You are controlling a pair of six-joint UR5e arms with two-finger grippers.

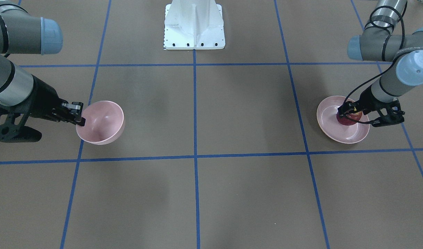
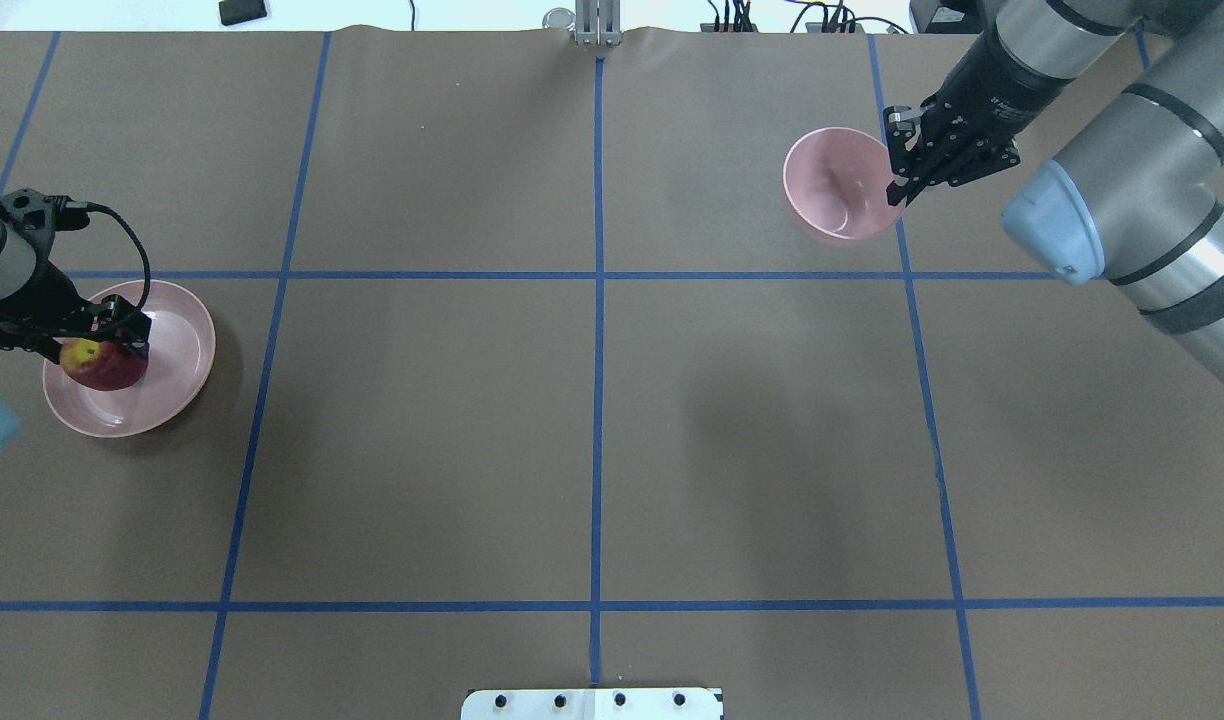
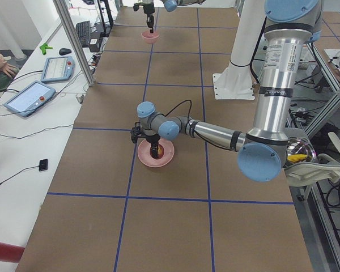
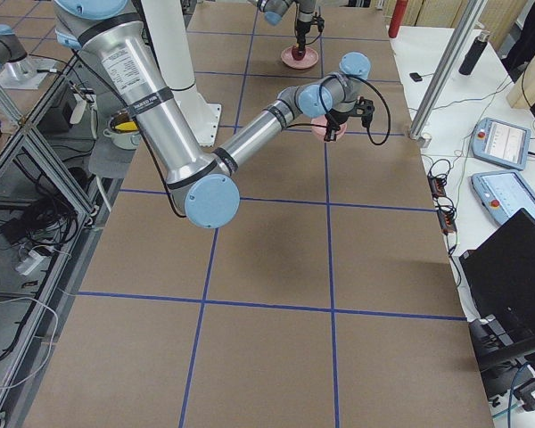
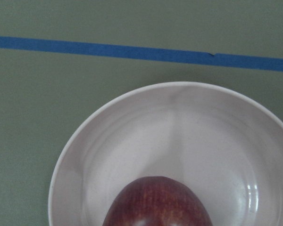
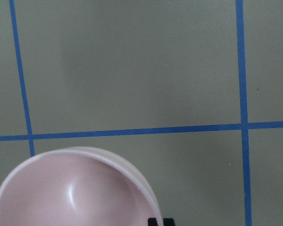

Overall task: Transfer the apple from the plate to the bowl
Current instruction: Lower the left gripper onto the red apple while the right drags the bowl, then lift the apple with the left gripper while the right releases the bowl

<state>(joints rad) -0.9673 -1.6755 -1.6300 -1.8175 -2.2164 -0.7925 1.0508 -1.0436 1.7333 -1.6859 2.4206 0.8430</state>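
Small dark red apple [image 1: 344, 120] is lying in the wide shallow pale pink plate [image 1: 336, 131].
Front view: the right gripper [image 1: 81, 119] is pinching the rim of the small deep pale pink bowl [image 1: 104, 121] between 2 closed fingers, so the bowl may be tipping. Overhead view: the left gripper [image 2: 120, 347] is wide open around the apple. Whether it is squeezing I cannot tell, and a loose hold could be dropping it.

Bright, even overhead light, soft shadows on the worktop [image 2: 592, 440]; wrist views look dimmer, greenish and slightly soft.
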